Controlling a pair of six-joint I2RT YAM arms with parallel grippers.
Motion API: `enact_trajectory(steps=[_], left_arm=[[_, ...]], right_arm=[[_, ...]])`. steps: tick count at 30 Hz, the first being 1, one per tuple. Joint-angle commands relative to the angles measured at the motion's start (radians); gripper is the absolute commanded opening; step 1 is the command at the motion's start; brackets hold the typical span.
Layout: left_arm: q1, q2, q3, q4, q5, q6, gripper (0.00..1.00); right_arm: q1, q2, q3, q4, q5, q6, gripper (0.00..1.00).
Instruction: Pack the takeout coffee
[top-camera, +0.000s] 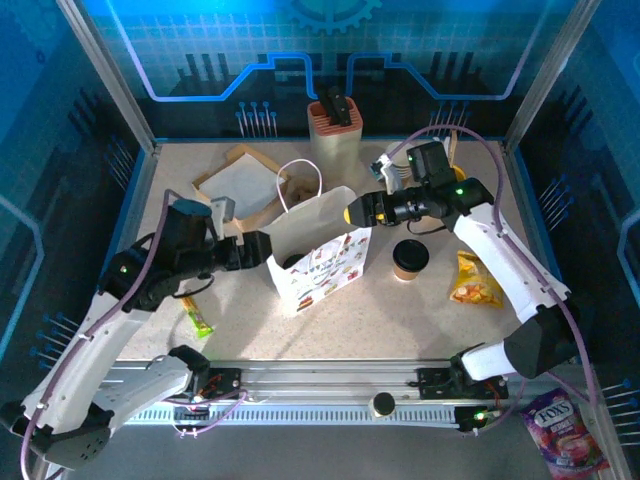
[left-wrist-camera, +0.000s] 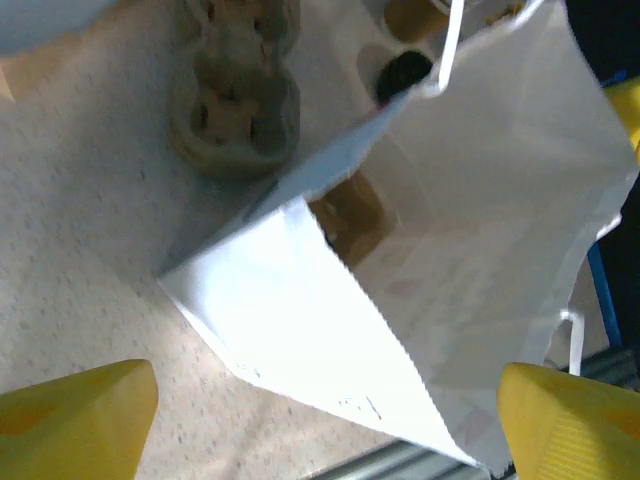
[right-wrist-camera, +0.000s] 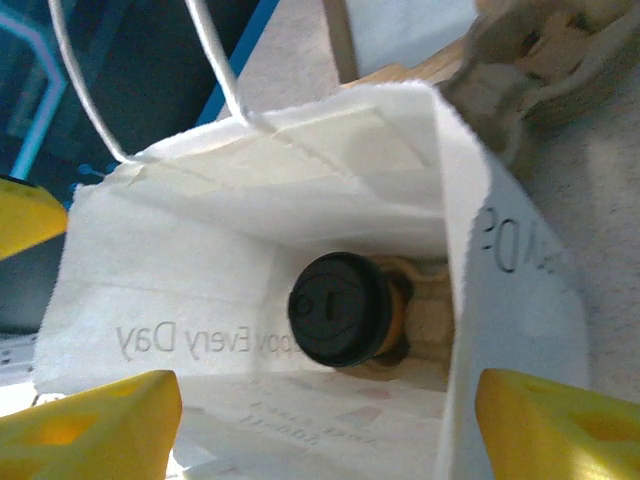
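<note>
Trouble nearest me starts with the left claw (top-camera: 260, 250). Its fingers are spread to either side of the white paper bag (top-camera: 325, 255) at its left wall without pinching it. As I judge it, nothing pins that light bag to the tabletop (top-camera: 300, 335), and any nudge could slide or tip it. Inside, one takeout coffee (right-wrist-camera: 340, 312) stands upright in a cardboard cup carrier, lid on, off to one side. Above the mouth hangs the right claw (right-wrist-camera: 320, 420), spread wide and holding nothing. The thin handle (right-wrist-camera: 222, 75) loops close by, and if I pull up carelessly a finger could hook it and drag the bag over, spilling the cup. Further right, a second lidded coffee (top-camera: 410, 258) waits on the tabletop beside the right forearm (top-camera: 490, 225). A low swing could knock it down, and dropping it onto the first lid would leave it tilted.
</note>
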Motion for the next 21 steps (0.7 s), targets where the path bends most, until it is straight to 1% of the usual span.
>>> enact_trajectory(steps=[1,5,7,10,17,21], left_arm=[[-0.028,-0.015,-0.01,-0.058,0.031,-0.062,0.87],[-0.035,-0.01,-0.038,0.019,0.099,-0.086,0.81],[-0.036,0.006,-0.044,0.041,0.109,-0.087,0.77],[-0.036,0.038,-0.033,0.05,0.091,-0.058,0.69],[-0.036,0.143,0.023,0.061,0.052,0.032,0.59],[-0.034,0.201,0.067,0.071,0.018,0.1,0.56]], right_arm=[[-0.005,-0.036,-0.039,0.032,-0.108,0.046,0.78],[0.007,-0.073,-0.093,0.072,-0.128,0.086,0.77],[0.021,-0.094,-0.119,0.078,-0.12,0.094,0.77],[0.044,-0.136,-0.165,0.114,-0.103,0.122,0.77],[0.099,-0.198,-0.226,0.162,-0.058,0.174,0.77],[0.132,-0.223,-0.261,0.194,-0.028,0.207,0.77]])
